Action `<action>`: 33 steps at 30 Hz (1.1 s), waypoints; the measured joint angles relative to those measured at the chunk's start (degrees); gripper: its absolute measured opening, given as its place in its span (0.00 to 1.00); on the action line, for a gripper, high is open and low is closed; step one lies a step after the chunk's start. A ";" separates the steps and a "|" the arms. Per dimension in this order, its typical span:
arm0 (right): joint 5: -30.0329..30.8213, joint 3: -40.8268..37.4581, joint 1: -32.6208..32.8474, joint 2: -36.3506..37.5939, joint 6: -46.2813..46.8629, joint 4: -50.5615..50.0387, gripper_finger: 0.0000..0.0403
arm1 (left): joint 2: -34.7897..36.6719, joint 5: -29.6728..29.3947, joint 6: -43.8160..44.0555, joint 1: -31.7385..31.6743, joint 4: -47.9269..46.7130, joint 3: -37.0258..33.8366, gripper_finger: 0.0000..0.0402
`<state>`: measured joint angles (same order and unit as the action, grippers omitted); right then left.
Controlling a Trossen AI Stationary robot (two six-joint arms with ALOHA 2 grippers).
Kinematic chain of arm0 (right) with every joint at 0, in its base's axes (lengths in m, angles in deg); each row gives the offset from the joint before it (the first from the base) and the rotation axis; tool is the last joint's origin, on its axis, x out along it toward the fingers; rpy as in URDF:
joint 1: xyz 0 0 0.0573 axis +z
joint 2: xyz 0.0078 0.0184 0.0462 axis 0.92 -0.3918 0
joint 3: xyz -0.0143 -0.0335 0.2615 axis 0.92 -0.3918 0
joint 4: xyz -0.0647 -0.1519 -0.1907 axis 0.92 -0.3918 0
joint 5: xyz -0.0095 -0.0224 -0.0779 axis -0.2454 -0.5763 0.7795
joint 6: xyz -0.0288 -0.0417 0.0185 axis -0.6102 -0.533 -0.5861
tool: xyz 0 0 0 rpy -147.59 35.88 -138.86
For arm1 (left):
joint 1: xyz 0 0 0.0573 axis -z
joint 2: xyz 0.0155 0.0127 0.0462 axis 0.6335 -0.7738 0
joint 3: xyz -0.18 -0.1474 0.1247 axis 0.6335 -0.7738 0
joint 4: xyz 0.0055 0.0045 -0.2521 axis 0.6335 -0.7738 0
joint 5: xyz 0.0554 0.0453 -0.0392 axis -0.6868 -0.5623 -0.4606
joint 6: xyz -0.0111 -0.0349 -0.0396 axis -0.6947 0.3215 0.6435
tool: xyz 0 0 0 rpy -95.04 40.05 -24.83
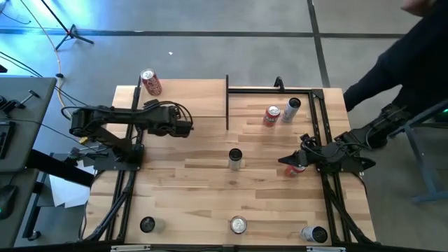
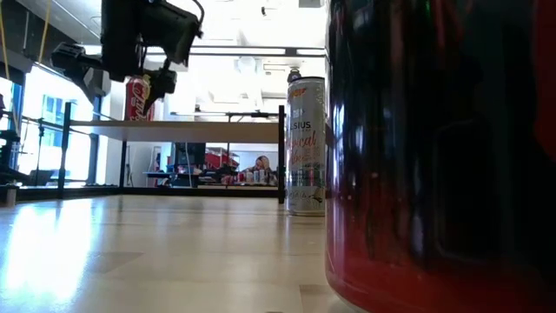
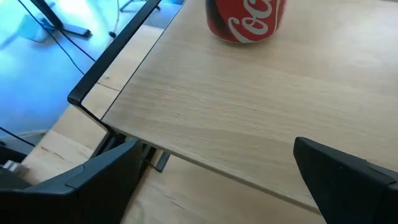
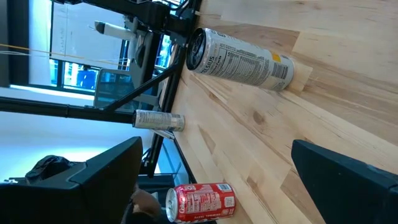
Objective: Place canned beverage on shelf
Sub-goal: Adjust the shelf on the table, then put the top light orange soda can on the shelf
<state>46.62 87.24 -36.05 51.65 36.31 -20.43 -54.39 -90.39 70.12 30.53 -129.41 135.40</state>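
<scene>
Shelf board lies mostly bare — only the red can stands at its far left corner.

A dark can looms cut off by the low view's edge, hiding the table behind.

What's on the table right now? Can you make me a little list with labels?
shelf: small pale wooden board with thin black metal posts, at the far left part of the table
on the shelf: one red cola can, standing near a corner
left gripper: open, empty, beside the shelf's edge
right gripper: open, over the table's right side
mid-table: tall white drink can, standing
</scene>
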 joint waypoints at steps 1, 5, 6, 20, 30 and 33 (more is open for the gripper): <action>-0.02 0.00 0.00 0.01 0.00 -0.02 0.99 | 0.71 0.04 0.05 0.14 -0.04 0.00 1.00; -0.01 0.00 0.01 0.00 0.00 -0.08 0.99 | 3.51 2.23 0.07 1.28 0.06 0.00 1.00; -0.01 0.00 0.01 -0.01 0.00 -0.10 0.99 | 4.12 3.28 0.04 1.87 0.31 0.00 1.00; -0.02 0.00 0.00 0.00 0.00 -0.11 0.99 | 6.38 9.30 1.27 19.10 5.14 4.36 1.00; 0.00 0.00 0.01 0.01 0.00 -0.11 0.99 | 5.59 14.92 -1.97 35.05 14.47 6.55 1.00; -0.01 0.01 0.00 0.00 0.00 -0.11 0.99 | 3.82 13.34 -2.89 39.83 19.97 6.55 1.00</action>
<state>46.61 87.25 -36.06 51.66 36.31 -20.54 -50.57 -77.04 67.23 70.36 -109.45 141.94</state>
